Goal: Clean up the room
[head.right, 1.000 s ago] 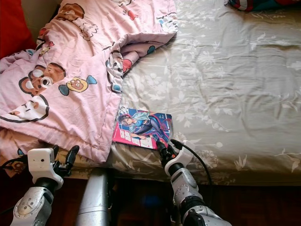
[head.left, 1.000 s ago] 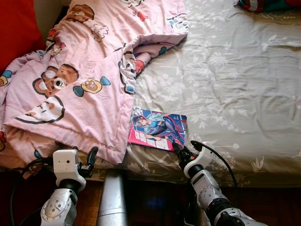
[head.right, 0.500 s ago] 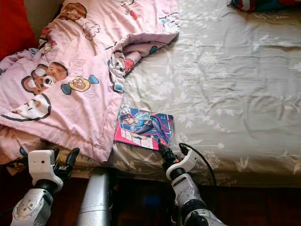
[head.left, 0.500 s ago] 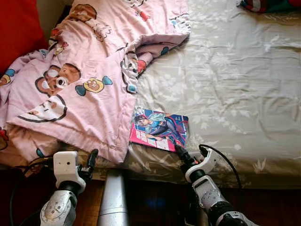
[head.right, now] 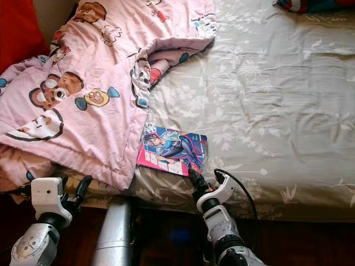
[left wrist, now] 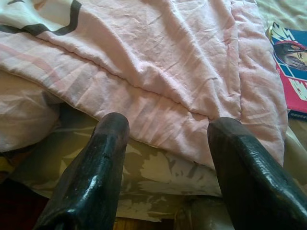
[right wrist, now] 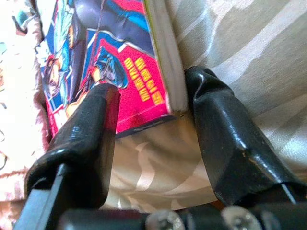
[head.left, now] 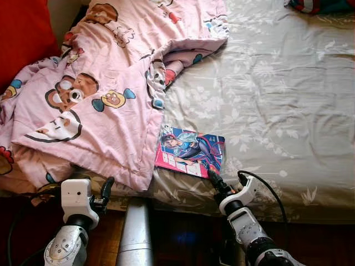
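A comic book (head.left: pixel 190 151) with a pink and blue cover lies flat on the grey floral bedsheet (head.left: pixel 277 111), near the bed's front edge and touching the pink cartoon blanket (head.left: pixel 100 100). My right gripper (head.left: pixel 213 178) is at the book's near right corner. In the right wrist view the right gripper (right wrist: pixel 152 84) is open, with one finger over the cover of the book (right wrist: pixel 96 38) and the other against its page edge. My left gripper (left wrist: pixel 168 129) is open and holds nothing, just in front of the blanket's (left wrist: pixel 158 62) hanging hem.
A red pillow (head.left: pixel 22 33) sits at the far left of the bed. A dark bundle (head.left: pixel 321 5) lies at the far right corner. A silver tube (head.left: pixel 136 233) stands between my arms, below the bed's front edge. The floor there is dark.
The whole picture has shifted a little, so the camera moved. My right gripper stays at the book's near corner, and the left gripper stays below the blanket's hem.
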Available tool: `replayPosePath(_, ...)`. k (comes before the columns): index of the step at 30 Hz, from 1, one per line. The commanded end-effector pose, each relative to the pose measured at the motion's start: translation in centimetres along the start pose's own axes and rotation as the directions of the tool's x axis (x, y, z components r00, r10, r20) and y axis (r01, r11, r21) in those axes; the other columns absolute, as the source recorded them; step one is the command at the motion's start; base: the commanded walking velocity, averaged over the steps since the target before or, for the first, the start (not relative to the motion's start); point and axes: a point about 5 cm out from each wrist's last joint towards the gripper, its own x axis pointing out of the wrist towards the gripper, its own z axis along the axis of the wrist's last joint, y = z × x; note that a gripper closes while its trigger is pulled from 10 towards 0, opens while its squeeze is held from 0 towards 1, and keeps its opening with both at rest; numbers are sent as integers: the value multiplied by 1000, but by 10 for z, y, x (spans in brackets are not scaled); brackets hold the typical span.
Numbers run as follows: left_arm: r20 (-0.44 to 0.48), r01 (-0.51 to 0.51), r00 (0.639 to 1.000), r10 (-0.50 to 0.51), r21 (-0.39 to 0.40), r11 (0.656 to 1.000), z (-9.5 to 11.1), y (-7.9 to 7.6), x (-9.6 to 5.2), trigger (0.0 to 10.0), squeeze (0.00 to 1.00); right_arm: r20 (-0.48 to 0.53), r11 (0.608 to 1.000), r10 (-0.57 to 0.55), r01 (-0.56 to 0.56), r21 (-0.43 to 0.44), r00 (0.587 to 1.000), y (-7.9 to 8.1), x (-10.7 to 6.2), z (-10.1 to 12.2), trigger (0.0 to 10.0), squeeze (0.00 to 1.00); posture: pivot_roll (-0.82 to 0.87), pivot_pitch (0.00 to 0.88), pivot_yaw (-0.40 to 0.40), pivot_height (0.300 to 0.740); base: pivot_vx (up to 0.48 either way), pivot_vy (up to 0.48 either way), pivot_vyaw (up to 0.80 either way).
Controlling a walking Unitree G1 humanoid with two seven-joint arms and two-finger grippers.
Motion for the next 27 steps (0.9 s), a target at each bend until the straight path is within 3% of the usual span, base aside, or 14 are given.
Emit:
replayPosePath(1,-21,8,1000,-7,22,1000,-2,0,-5,10000,0,-91,999,-15,19,42,996,-4,-6,-26,10000,0,287,358,40,571,0,0,0)
replayPosePath(2,-22,8,1000,-8,22,1000,-3,0,-5,10000,0,-89,999,-15,19,43,996,-4,-6,-26,4824,0,287,358,40,571,0,0,0)
replayPosePath(3,-23,9,1000,-8,22,1000,-3,0,-5,10000,0,-89,999,-15,19,43,996,-5,-6,-26,4824,0,287,358,40,571,0,0,0)
replayPosePath(4,-23,9,1000,-8,22,1000,-3,0,-5,10000,0,-88,999,-15,19,43,996,-5,-7,-26,4000,0,287,358,40,571,0,0,0)
replayPosePath(6,-23,9,1000,-9,22,1000,-3,-1,-5,10000,0,-88,999,-19,22,40,996,-7,-8,-25,0,0,283,353,38,571,0,0,0)
replayPosePath(27,-22,11,1000,-10,21,1000,-6,-2,4,10000,0,-23,998,-70,70,3,997,-14,-11,-12,0,0,261,316,29,571,0,0,0)
